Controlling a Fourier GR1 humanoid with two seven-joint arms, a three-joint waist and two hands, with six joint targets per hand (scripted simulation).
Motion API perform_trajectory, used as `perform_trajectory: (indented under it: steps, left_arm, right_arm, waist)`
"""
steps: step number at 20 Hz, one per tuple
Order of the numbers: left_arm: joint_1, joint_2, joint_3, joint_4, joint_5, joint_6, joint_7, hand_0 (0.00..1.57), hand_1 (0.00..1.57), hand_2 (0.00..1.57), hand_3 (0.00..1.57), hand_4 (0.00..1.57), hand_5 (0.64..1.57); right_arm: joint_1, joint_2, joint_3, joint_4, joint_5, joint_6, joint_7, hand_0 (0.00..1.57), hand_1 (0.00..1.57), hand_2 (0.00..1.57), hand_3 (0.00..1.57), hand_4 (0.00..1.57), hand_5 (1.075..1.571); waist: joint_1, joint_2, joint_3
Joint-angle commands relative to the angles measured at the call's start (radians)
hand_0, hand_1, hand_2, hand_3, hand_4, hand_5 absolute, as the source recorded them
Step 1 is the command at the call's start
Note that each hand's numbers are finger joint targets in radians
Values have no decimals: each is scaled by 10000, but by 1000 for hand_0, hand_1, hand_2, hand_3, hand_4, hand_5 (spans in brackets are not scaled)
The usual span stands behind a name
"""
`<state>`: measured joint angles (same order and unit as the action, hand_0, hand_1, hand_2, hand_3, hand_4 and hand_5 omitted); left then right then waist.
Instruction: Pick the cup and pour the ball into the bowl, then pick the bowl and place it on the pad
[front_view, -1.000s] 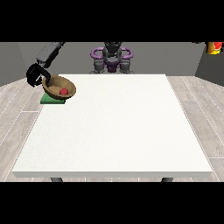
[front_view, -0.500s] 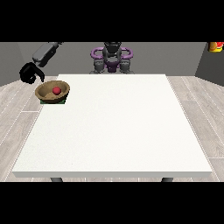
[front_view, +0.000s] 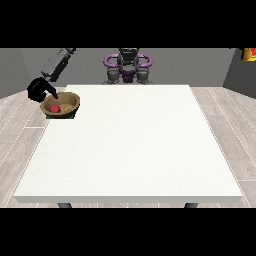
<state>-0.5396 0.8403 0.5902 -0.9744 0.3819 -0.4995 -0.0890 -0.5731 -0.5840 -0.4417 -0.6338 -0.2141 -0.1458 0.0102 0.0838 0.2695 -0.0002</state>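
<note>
Bowl (front_view: 61, 105), red ball (front_view: 55, 108) inside, on green pad (front_view: 71, 117), far-left desk (front_view: 130, 150) corner. Hand at view's left (front_view: 41, 90) touching bowl's left rim; grasp cannot tell.

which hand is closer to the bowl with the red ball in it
The robot's right hand. The hand at the view's left is at the bowl, over its rim beside the red ball. The other hand does not show in this view.
</note>
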Motion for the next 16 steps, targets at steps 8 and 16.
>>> perform_trajectory:
  steps: [8, 16]
  left_arm:
    - [-4, 3, -15, -147, 100, 47, -450, 0, 0, 0, 0, 1205, 1568]
    - [731, -677, -687, -338, -191, 360, 253, 0, 0, 0, 0, 1190, 1569]
  right_arm:
    - [-508, -357, 769, 570, 736, 475, -196, 0, 0, 0, 0, 0, 1435]
    - [-760, -1154, 1265, 494, 1071, 1277, 1300, 0, 0, 0, 0, 200, 1375]
  waist:
    - [356, 385, 2]
    - [-144, -1695, -13]
